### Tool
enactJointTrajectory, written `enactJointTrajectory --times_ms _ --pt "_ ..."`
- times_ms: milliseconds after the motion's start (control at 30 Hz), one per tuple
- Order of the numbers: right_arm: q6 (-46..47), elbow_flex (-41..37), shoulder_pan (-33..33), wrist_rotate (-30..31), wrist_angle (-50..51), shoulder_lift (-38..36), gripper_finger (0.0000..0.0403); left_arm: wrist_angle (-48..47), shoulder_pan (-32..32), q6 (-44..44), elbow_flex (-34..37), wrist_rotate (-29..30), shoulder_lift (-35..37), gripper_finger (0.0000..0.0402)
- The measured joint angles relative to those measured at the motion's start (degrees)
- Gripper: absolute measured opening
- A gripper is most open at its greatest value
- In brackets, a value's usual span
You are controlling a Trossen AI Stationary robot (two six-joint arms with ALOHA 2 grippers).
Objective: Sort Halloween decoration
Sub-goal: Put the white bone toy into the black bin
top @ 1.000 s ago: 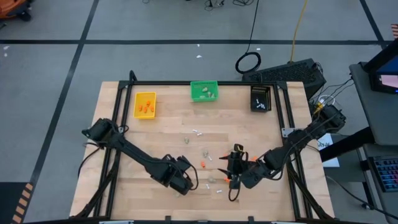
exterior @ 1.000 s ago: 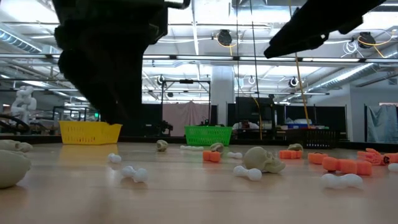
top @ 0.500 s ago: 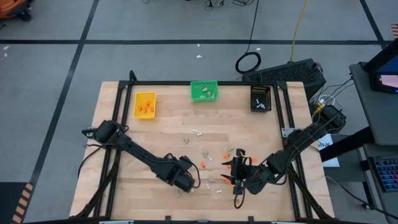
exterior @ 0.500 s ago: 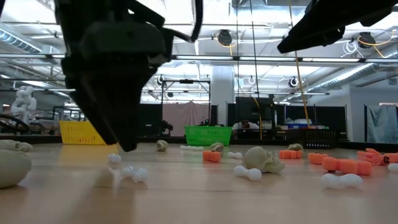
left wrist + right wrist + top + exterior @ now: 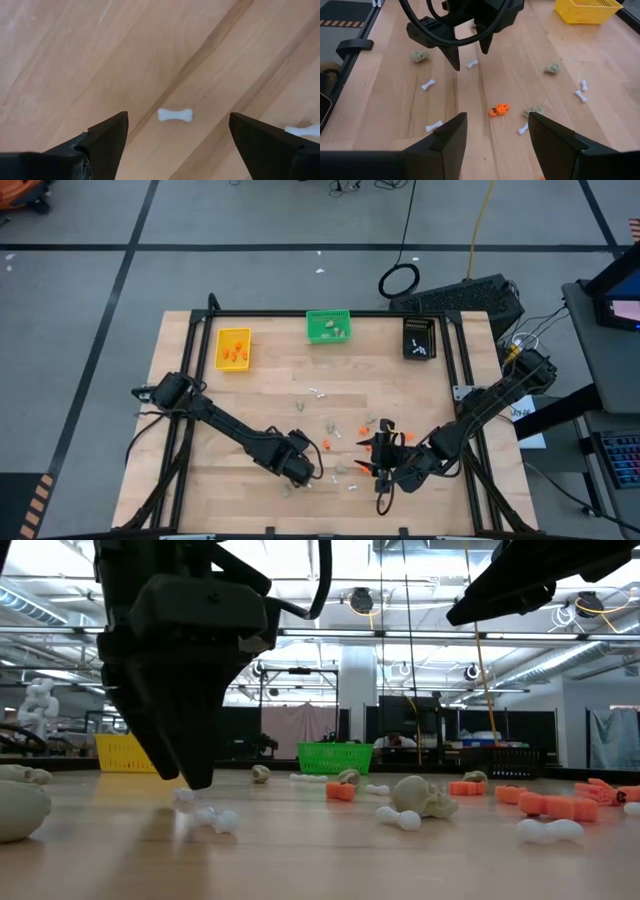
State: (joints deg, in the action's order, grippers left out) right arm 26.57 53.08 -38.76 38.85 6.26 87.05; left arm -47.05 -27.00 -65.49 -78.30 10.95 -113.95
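left gripper (image 5: pixel 175 145) held spread over white bone (image 5: pixel 175 115) | right gripper (image 5: pixel 496 131) parted, seemingly nothing grasped

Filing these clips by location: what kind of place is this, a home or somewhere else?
Probably a robotics lab or workshop, not a home: a framed wooden table on a taped concrete floor, ceiling strip lights over an open hall, and more equipment benches behind.
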Motion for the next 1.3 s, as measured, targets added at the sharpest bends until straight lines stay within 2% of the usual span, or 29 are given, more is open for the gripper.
enactJointTrajectory --times_ms 1300 --pt "0.62 -0.02 0.02 -1.46 -1.48 0.0 0.0196 0.11 -0.17 1.42 0.0 2.83 -0.02 0.0343"
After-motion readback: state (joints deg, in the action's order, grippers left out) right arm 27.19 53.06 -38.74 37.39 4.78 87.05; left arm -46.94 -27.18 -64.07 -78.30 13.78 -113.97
